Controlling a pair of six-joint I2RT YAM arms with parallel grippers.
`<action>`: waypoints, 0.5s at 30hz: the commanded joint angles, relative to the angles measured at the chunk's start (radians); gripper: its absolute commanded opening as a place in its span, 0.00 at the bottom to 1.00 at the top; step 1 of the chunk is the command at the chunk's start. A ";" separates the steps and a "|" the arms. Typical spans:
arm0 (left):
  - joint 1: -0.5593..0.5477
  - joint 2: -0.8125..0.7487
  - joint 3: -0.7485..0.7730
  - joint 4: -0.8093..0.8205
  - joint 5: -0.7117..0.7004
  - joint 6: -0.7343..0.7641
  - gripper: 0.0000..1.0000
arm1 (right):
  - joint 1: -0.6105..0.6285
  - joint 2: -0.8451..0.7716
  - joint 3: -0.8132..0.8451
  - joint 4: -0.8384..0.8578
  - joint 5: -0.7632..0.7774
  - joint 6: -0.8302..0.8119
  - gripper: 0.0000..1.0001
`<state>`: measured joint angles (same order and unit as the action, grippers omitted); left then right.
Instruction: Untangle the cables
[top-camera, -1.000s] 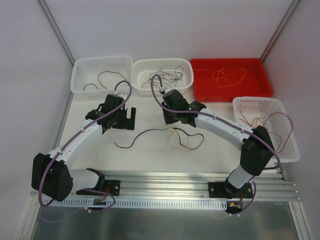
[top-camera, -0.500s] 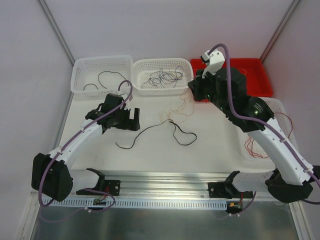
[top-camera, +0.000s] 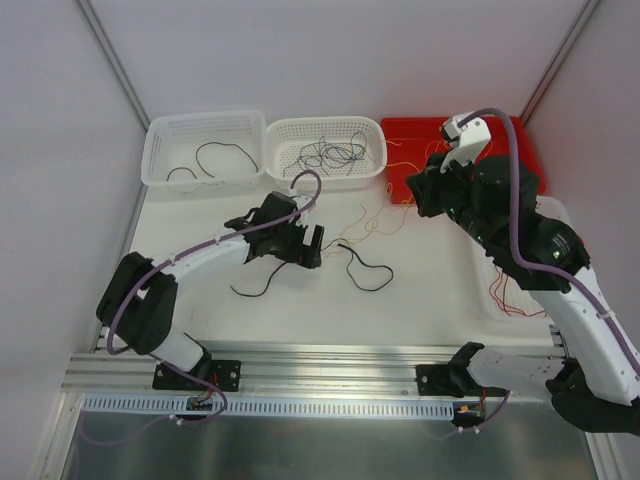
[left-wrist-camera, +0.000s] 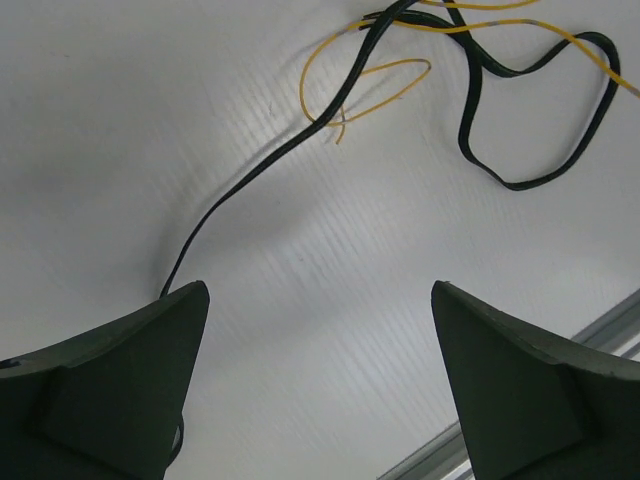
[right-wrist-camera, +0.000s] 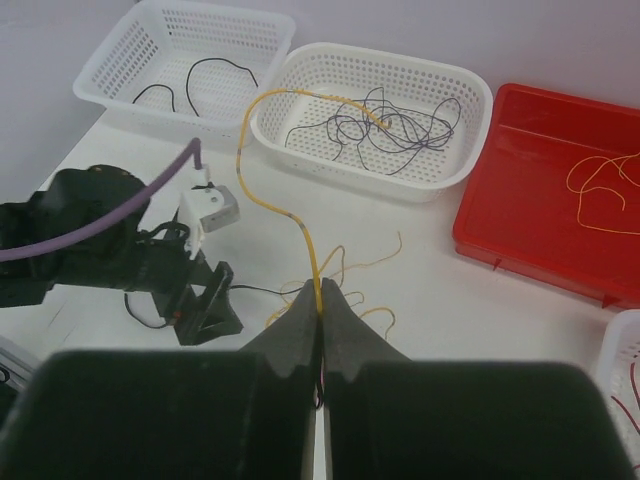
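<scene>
Main hazard: dragging the thin black wire (left-wrist-camera: 220, 205) along with the thin orange-yellow wire (right-wrist-camera: 240, 150), given their crossing among loose yellow strands (left-wrist-camera: 303, 80) on the white table (top-camera: 430, 290), mid-scene, just near of the far baskets. Likely cause: hauling higher with nothing pinning the black one down. Second hazard: snagging the purple-grey tangle (right-wrist-camera: 400, 130) inside the white perforated plastic basket (right-wrist-camera: 470, 100) at far middle. From the right wrist view, seems to arc over that basket with its free end. Contact there impossible to tell. Also possible: slipping out of so fine a pinch under a sharp tug.

Pose of the right gripper (right-wrist-camera: 320, 300): clenched on the thin orange-yellow wire, nipped right at the fingertips. Raised high on a long reach, above the near left corner of the shallow red plastic tray (right-wrist-camera: 510, 190), wrist tipped down and left toward the table's middle.

Pose of the left gripper (left-wrist-camera: 318, 300): released, jaws spread wide, grasping nothing. Stretched out low to mid-table, hovering close above the surface, with the thin black wire running out from beside one finger toward the crossing.
</scene>
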<state>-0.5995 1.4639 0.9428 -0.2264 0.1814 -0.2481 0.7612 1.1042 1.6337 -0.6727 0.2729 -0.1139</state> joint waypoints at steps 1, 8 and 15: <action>-0.009 0.076 0.070 0.065 -0.054 0.024 0.95 | -0.013 -0.066 -0.020 -0.013 0.015 -0.012 0.01; -0.017 0.258 0.149 0.071 -0.089 0.066 0.88 | -0.026 -0.132 -0.080 -0.042 0.020 0.000 0.01; -0.025 0.363 0.198 0.071 -0.120 0.087 0.70 | -0.037 -0.156 -0.109 -0.062 0.023 -0.004 0.01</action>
<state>-0.6102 1.8019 1.1049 -0.1726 0.0906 -0.1902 0.7338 0.9661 1.5253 -0.7284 0.2768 -0.1131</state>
